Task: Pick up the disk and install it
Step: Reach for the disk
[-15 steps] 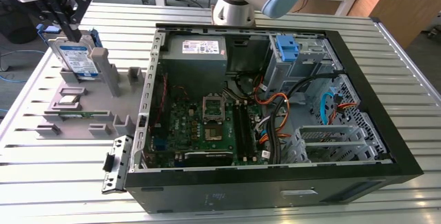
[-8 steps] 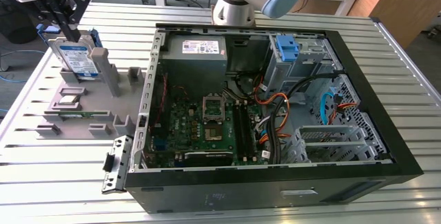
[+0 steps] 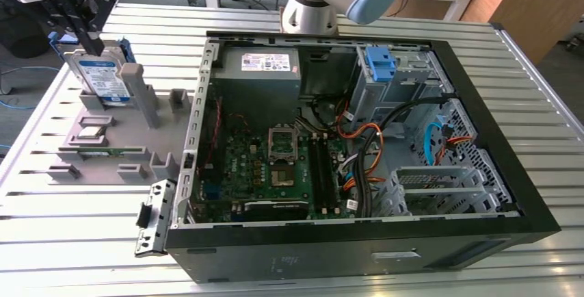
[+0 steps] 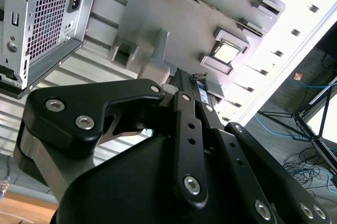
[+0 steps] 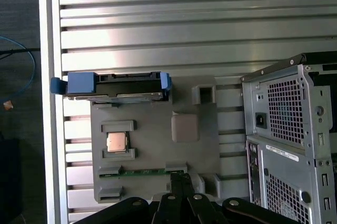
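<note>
Ribbed metal desk (image 3: 82,256). Fingers (image 5: 175,183) are pressed together with nothing pinched, up over the grey fixture (image 3: 109,157). The disk (image 3: 100,78) stands on edge in the fixture's far corner, by the desk edge on the exterior view's left. Open computer case (image 3: 474,239) sits just beside the fixture.

We note: silver disk (image 3: 98,76), white-and-blue label, blue rails; grey holder (image 3: 128,139); black hand (image 5: 181,177); ribbed silver bench (image 3: 82,242); black case (image 3: 365,250).
</note>
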